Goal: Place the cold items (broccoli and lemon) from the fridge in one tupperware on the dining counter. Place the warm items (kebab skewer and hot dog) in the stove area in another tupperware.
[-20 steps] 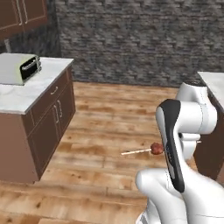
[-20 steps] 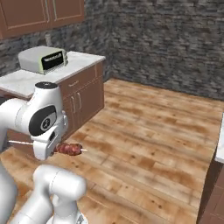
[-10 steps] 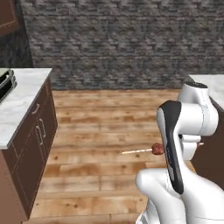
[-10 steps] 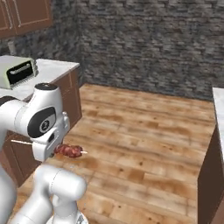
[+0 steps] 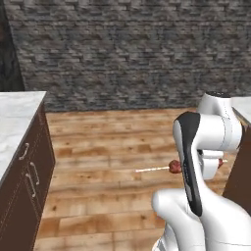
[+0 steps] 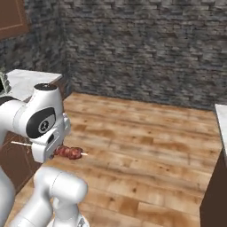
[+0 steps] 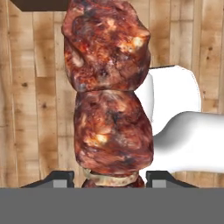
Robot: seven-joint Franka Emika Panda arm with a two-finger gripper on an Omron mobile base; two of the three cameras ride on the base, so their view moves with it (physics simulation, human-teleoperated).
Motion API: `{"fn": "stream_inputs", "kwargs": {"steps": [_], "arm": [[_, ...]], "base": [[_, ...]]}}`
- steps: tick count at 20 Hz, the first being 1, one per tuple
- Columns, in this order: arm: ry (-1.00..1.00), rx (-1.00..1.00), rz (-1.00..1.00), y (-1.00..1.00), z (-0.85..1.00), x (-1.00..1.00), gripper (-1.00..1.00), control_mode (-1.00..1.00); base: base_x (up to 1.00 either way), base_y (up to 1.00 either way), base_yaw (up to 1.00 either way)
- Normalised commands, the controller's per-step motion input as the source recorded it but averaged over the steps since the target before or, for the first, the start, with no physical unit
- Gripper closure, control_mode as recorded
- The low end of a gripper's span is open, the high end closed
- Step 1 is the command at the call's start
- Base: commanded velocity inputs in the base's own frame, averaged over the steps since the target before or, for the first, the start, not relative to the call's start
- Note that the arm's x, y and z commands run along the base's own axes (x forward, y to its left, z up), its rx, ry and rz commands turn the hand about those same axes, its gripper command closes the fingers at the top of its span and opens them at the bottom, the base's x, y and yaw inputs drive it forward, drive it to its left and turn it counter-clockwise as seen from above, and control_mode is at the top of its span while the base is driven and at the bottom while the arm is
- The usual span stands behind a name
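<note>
Left base view: I have the kebab skewer [image 5: 172, 166] carried over the wood floor [image 5: 108, 147], its thin stick poking toward 9 o'clock. My arm covers the gripper here. A marble counter [image 5: 14, 122] sits at 9 o'clock, a stone wall [image 5: 122, 49] at 12.

Right base view: skewer [image 6: 68, 152] juts from under the hand toward 3 o'clock, clear of any surface.

Hand view: meat chunks [image 7: 109, 96] run up from 6 o'clock, and the gripper [image 7: 111, 178] is closed around them at mid width. I judge it light, meat soft and greasy, stick stiff but brittle; gripping the meat mid-length suits. No readable writing anywhere.
</note>
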Motion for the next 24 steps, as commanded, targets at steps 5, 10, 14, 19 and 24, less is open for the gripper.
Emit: {"fn": "stream_inputs", "kwargs": {"steps": [5,10,14,19,24], "arm": [[0.00,0.00,0.00,0.00,0.00,0.00,1.00,1.00],[0.00,0.00,0.00,0.00,0.00,0.00,1.00,1.00],[0.00,0.00,0.00,0.00,0.00,0.00,1.00,1.00],[0.00,0.00,0.00,0.00,0.00,0.00,1.00,1.00],[0.00,0.00,0.00,0.00,0.00,0.00,1.00,1.00]], "base": [[0.99,-0.54,-0.22],[0.80,-0.53,-0.40],[0.49,-0.22,-0.65],[0.42,0.36,-0.55],[0.58,0.64,-0.63]]}}
